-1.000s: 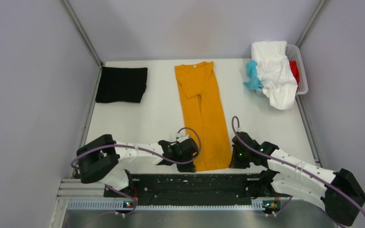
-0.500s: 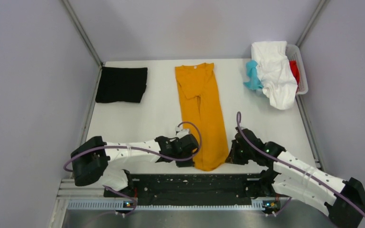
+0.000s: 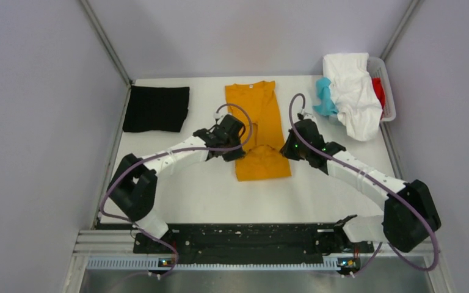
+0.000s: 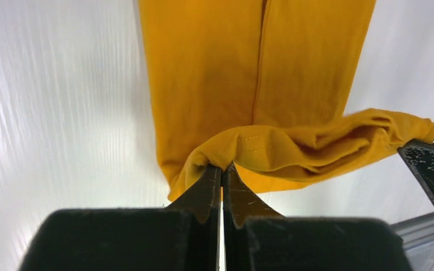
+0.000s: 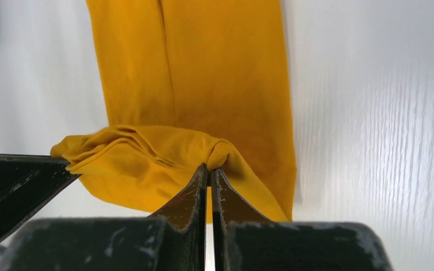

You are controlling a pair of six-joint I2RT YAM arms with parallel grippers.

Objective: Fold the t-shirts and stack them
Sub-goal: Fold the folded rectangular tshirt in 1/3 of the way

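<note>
The mustard-orange t-shirt (image 3: pixel 258 122) lies lengthwise mid-table, folded into a narrow strip, its near end lifted and doubled back over itself. My left gripper (image 3: pixel 237 148) is shut on the left corner of that hem (image 4: pixel 243 145). My right gripper (image 3: pixel 288 148) is shut on the right corner (image 5: pixel 215 151). Between the two grippers the hem sags in wrinkles. A folded black t-shirt (image 3: pixel 156 108) rests at the far left. White (image 3: pixel 354 91), teal (image 3: pixel 325 97) and red (image 3: pixel 378 90) t-shirts are heaped in the basket at the far right.
A white basket (image 3: pixel 391 91) stands at the far right corner, with cloth spilling over its front. Grey walls close in the table on three sides. A black rail (image 3: pixel 238 241) runs along the near edge by the arm bases.
Both grippers have carried the orange shirt's near hem from the table's front edge toward the far side, doubling the strip over. The right gripper closed on its corner during this.
</note>
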